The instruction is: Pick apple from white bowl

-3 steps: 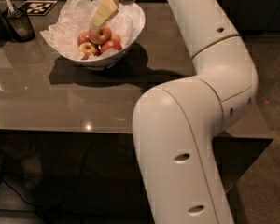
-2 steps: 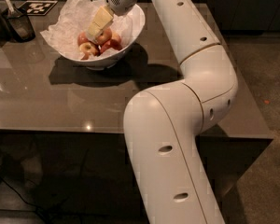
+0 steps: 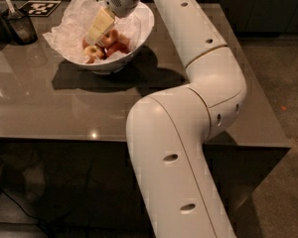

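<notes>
Camera view: shows the gripper down inside the white bowl, tip among the fruit on the crumpled paper, toward the far left of the table. Has dropped from above the rim a second ago to touching or nearly touching the pile, drifting slightly left. Cannot tell whether spread, pressed together or pinching anything. Places the apple just right of the tip, in the bowl, beside the smaller yellow-green apple and the deep-red apple. Suggests the reach is nearly over and the grasp comes next, with nothing lifted yet. Also finds the arm's elbow shifted slightly left against the earlier frame, bowl and fruit unmoved. Leaves the dark cup at far left well apart.
</notes>
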You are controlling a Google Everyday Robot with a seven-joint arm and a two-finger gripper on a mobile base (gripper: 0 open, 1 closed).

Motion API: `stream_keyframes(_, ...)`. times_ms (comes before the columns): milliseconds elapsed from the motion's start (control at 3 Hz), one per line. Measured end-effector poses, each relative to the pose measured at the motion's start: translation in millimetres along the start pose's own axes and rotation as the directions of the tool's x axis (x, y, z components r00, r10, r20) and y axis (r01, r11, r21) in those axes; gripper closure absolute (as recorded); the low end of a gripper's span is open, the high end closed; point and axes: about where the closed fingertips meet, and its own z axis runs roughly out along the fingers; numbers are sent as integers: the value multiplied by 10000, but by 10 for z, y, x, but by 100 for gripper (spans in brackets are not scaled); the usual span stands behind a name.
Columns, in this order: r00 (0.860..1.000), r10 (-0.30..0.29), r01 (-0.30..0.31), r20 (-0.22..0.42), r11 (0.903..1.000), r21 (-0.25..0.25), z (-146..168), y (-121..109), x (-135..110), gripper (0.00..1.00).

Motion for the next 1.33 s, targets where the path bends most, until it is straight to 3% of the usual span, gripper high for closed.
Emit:
stream_keyframes(333,9992,-388,387,-22,9992,-109,64,42,-38,0)
stream_keyframes(1000,9992,-388,387,-22,9992,-109,64,42,-38,41)
stream_keyframes(1333,9992,-388,387,-22,9992,-109,64,42,-38,72)
